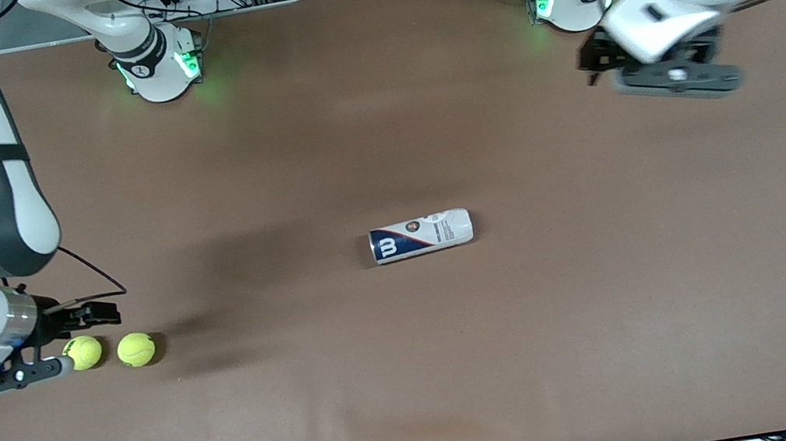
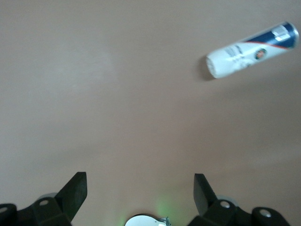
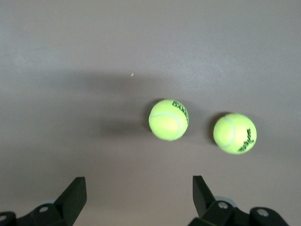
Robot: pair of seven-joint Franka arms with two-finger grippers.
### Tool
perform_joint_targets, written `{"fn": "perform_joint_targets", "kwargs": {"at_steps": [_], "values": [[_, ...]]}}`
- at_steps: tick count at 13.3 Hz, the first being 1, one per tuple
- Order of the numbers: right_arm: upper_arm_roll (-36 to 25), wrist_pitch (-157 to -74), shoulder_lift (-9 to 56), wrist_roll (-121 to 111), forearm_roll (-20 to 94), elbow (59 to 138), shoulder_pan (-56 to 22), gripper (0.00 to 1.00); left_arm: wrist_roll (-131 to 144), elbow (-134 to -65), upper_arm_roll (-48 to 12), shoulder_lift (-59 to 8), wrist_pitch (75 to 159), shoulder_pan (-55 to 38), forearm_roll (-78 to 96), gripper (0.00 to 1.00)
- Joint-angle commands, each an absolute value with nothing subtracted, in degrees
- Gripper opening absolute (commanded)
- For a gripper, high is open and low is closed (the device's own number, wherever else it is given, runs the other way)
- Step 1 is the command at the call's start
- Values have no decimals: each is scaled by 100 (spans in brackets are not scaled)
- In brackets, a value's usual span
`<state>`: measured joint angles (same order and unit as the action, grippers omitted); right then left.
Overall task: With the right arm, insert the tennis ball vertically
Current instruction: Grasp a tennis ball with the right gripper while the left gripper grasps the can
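I see two tennis balls [image 1: 84,352] [image 1: 136,349] near the table's [image 1: 417,374] right-arm edge; the can [image 1: 421,236] lies on its side mid-table. I judge a ball light, fuzzy, springy, apt to roll, best pinched across its middle. My right gripper [image 1: 38,347] is well above the balls, fingers apart, empty. The left gripper [image 1: 678,77] moves aloft, fingers apart.

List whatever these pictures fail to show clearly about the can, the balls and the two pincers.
- Can: it lies on its side; whether its mouth is open or capped cannot be told in the front or left wrist view.
- Left pincer: blurred in the front view; fingers show only partly at the left wrist view's edge.
- Small print on the can: too small to read.
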<state>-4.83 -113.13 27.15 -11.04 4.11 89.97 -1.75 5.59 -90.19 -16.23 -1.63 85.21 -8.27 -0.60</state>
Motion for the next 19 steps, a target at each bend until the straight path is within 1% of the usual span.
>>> {"fn": "perform_joint_targets", "kwargs": {"at_steps": [1,4,7,12,14,16,19], "values": [[-448,-11609,2987,-1256,325,9000,-114,100,404,-8807,-1810,-587,8578,-1106,-53,100],[-448,-11969,3312,-1389,325,9009,-62,100,370,-8807,-1942,-1000,8884,-1580,-114,100],[-448,-12321,3594,-1467,325,9009,-62,100,255,-8859,-1942,-1457,9456,-2081,-220,100],[-448,-12866,3954,-1547,325,9009,-18,100,159,-8842,-1942,-2003,10027,-2513,-334,100],[-440,-12964,4121,-1547,351,9009,17,100,-244,-8816,-1942,-2266,10273,-2654,-579,100],[-439,-12964,4227,-1547,387,9009,18,100,-824,-8649,-1951,-2539,10590,-2663,-571,100],[-439,-13051,4324,-1547,387,9035,26,100,-1072,-8202,-1934,-2978,10758,-2908,-589,100]]}}
